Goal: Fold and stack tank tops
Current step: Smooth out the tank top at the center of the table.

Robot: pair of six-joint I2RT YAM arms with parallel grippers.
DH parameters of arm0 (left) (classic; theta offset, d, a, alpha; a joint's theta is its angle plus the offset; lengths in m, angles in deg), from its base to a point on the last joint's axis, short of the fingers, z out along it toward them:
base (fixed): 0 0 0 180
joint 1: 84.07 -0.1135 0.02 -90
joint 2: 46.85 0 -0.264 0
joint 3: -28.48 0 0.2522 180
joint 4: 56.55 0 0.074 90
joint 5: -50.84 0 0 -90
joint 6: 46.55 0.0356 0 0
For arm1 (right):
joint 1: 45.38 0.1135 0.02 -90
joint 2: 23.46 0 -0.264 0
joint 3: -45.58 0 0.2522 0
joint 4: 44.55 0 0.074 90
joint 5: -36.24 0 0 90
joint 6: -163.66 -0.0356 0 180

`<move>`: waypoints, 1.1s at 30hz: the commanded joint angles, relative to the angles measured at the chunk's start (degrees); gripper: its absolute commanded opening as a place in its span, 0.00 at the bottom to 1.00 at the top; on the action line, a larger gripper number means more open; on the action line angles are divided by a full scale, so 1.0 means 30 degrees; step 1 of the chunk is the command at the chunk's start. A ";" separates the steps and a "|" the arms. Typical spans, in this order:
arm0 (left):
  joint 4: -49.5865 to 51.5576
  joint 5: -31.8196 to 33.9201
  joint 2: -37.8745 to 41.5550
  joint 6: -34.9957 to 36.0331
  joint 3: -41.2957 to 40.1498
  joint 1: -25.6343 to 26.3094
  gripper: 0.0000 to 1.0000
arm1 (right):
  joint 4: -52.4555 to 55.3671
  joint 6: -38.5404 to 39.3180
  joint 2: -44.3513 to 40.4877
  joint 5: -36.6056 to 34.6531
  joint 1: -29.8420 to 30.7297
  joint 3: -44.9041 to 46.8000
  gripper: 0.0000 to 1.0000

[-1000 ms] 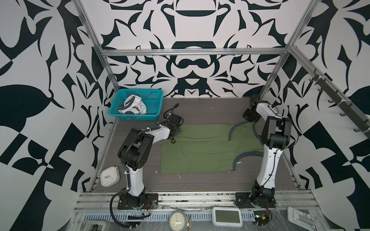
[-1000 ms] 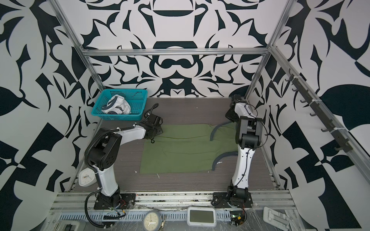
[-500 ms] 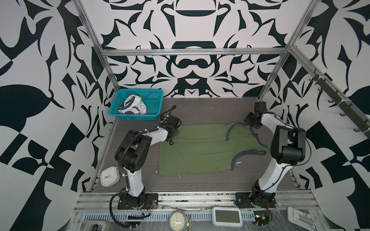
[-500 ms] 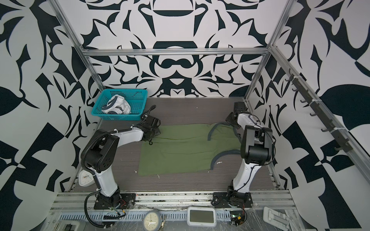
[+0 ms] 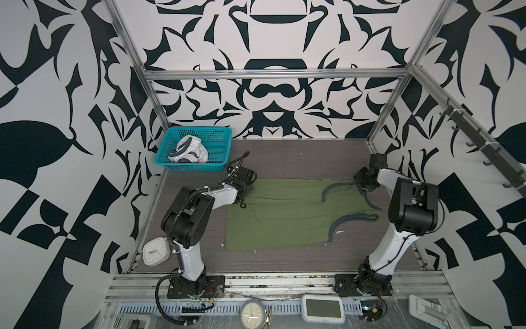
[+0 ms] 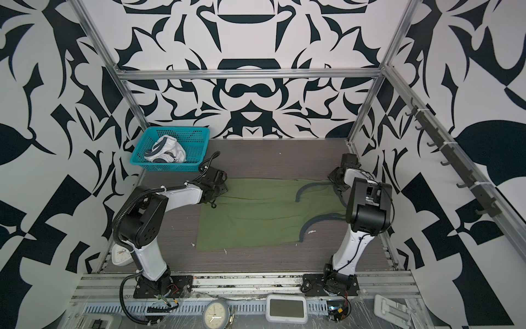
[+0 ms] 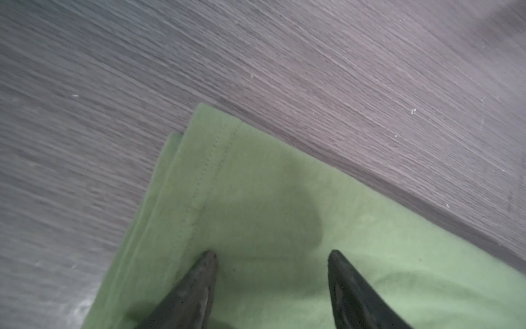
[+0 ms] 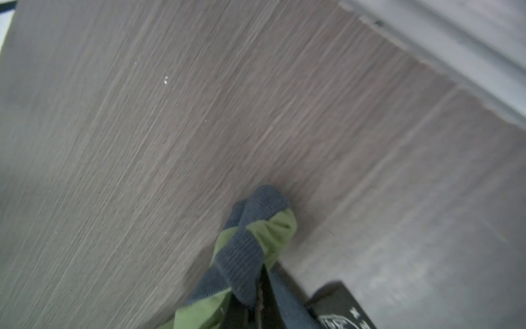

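An olive green tank top (image 5: pixel 284 216) (image 6: pixel 256 216) lies spread flat on the table, hem to the left and grey-blue trimmed straps to the right. My left gripper (image 5: pixel 247 191) (image 6: pixel 219 190) (image 7: pixel 271 253) stands open over the hem's far left corner (image 7: pixel 216 148), fingertips on or just above the cloth. My right gripper (image 5: pixel 363 182) (image 6: pixel 337 182) (image 8: pixel 260 273) is shut on the far strap (image 8: pixel 250 236), bunched between its jaws at the table's far right. A white tank top (image 5: pixel 189 151) (image 6: pixel 168 149) lies crumpled in the teal basket (image 5: pixel 199 129) (image 6: pixel 176 129).
The basket stands at the far left corner, just behind my left gripper. A white square clock (image 5: pixel 155 250) lies at the near left edge. A round clock (image 5: pixel 252 314) and a white timer (image 5: pixel 323 309) sit on the front rail. Metal frame posts border the table.
The right arm has folded lower, its elbow swinging out to the right, and its gripper has come slightly nearer with the strap still in it. The left gripper's jaws have widened a little.
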 commanded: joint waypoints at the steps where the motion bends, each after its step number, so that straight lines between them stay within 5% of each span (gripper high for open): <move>1: 0.2578 -0.1266 -0.0433 0.0162 -0.0997 -0.0123 0.70 | -0.0482 -0.0005 0.0668 0.1189 -0.0023 -0.1057 0.07; 5: 0.2904 -0.1553 0.0262 0.0739 -0.0611 -0.0115 0.75 | -0.0122 -0.0001 0.0008 0.1299 0.0003 -0.0963 0.33; 12: 0.4865 -0.1115 0.1431 0.1670 0.1074 -0.0115 0.82 | 0.2365 0.0101 -0.3504 -0.1225 -0.0002 -0.0392 0.56; 16: 0.5399 -0.1005 0.1963 0.1916 0.1353 -0.0058 0.83 | 0.2531 0.0370 -0.5201 -0.0508 0.0031 0.0193 0.76; 21: 0.5511 -0.1265 0.2232 0.1921 0.1232 0.0155 0.84 | 0.2618 0.0554 -0.5930 0.1432 0.0979 0.0767 0.76; 28: 0.5354 -0.1923 0.1264 0.1858 0.1428 0.0416 0.82 | 0.3893 0.1754 -0.4703 0.2473 0.6779 0.0359 0.72; 33: 0.5329 -0.1991 0.0119 0.1854 0.1973 0.0412 0.82 | 0.3375 0.1563 -0.2607 0.3057 0.8492 0.0327 0.70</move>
